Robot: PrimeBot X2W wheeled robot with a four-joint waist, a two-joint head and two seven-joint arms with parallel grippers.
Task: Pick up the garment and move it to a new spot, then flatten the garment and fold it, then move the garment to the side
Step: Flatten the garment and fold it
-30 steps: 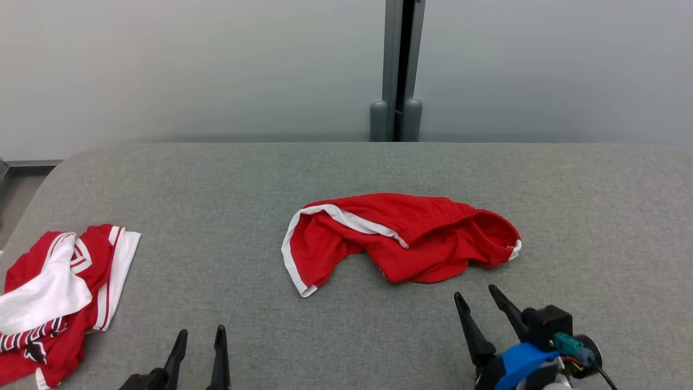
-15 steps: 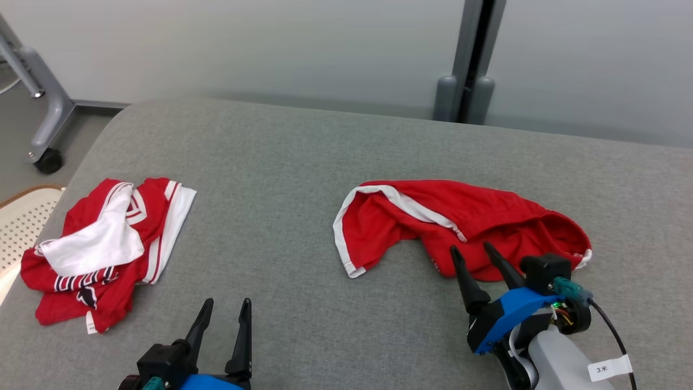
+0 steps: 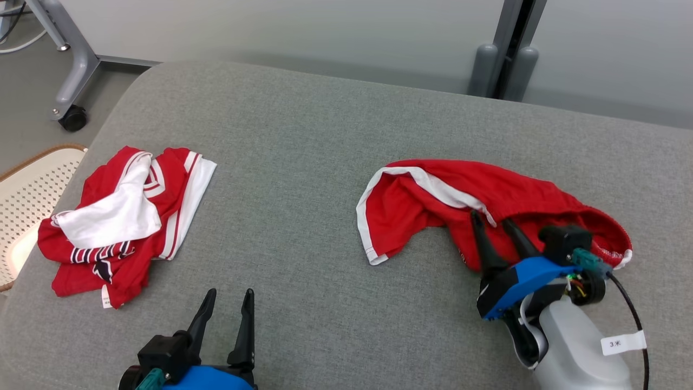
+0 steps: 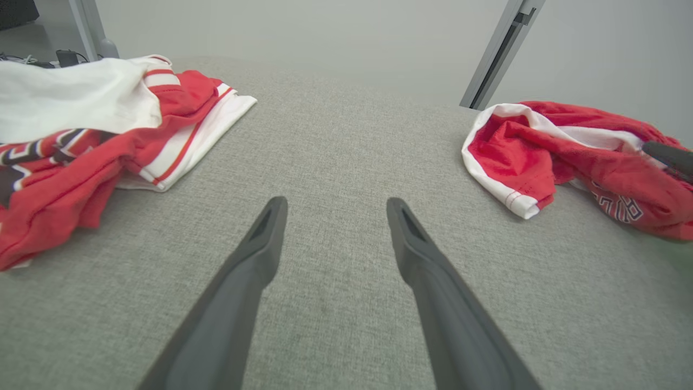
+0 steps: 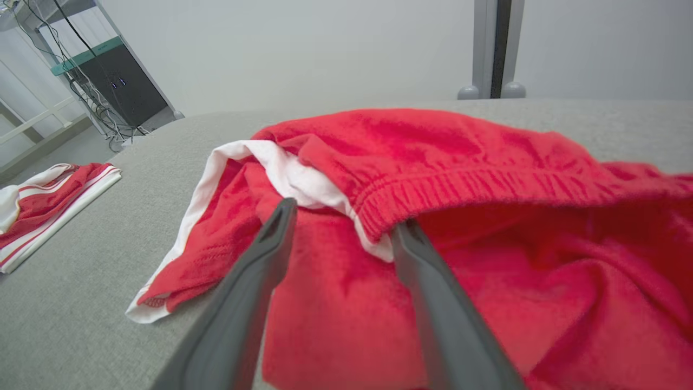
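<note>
The garment is a crumpled pair of red shorts with white trim, lying right of centre on the grey padded table. My right gripper is open over its near edge, fingertips resting on the red fabric. In the right wrist view the garment lies between the spread fingers of the right gripper, and the right fingertip reaches just under the elastic waistband. My left gripper stands open and empty above bare table at the lower left. In the left wrist view the left gripper points between both piles, the garment to its right.
A second pile of red and white clothes lies near the table's left edge, also seen as the pile and the pile. A white perforated basket sits beyond that edge. A wheeled frame leg and a grey post stand behind.
The head camera has swung left and down, shifting the whole picture. My right gripper has moved forward from the bare table onto the garment's near edge. The garment has not moved.
</note>
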